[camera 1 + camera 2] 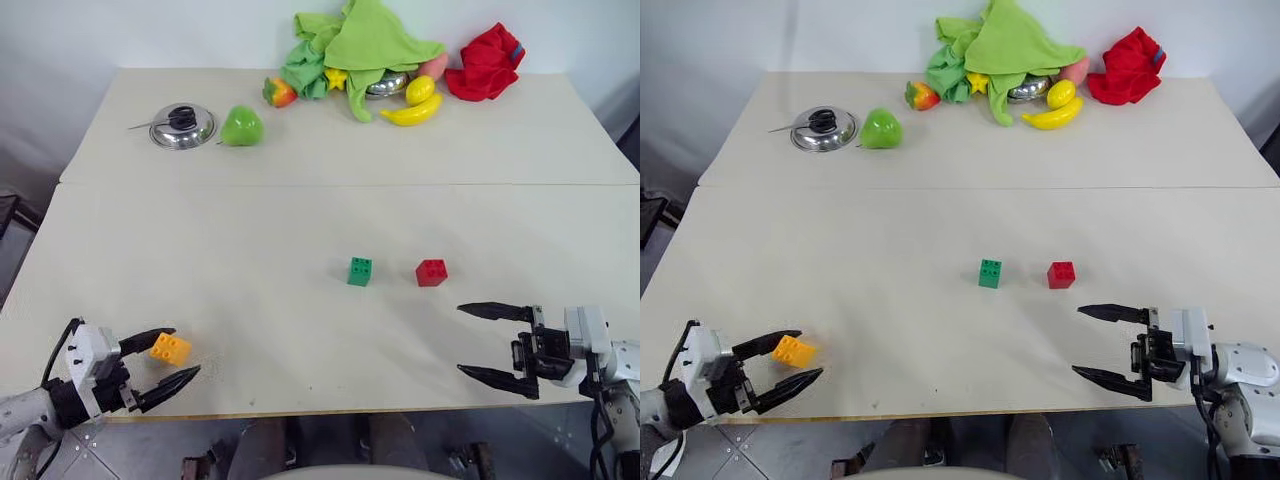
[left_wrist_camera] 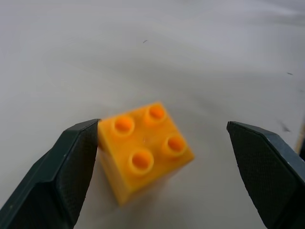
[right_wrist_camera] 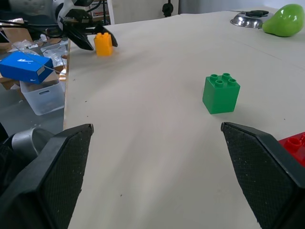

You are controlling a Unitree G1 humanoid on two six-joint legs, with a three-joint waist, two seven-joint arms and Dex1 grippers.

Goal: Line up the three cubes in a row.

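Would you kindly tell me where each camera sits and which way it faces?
Left and right eye views: on the head, looking down over the table; both arms show.
Left wrist view: on the left arm, facing the orange cube between the open left pincer.
Right wrist view: on the right arm, facing leftward across the table past the open right pincer.
Shared: green cube, orange cube.

Green cloth (image 1: pixel 365 42) hides most of a metal bowl (image 1: pixel 386 85).

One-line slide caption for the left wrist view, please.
Open left tool straddling the upright orange cube on the table, one finger at its side.
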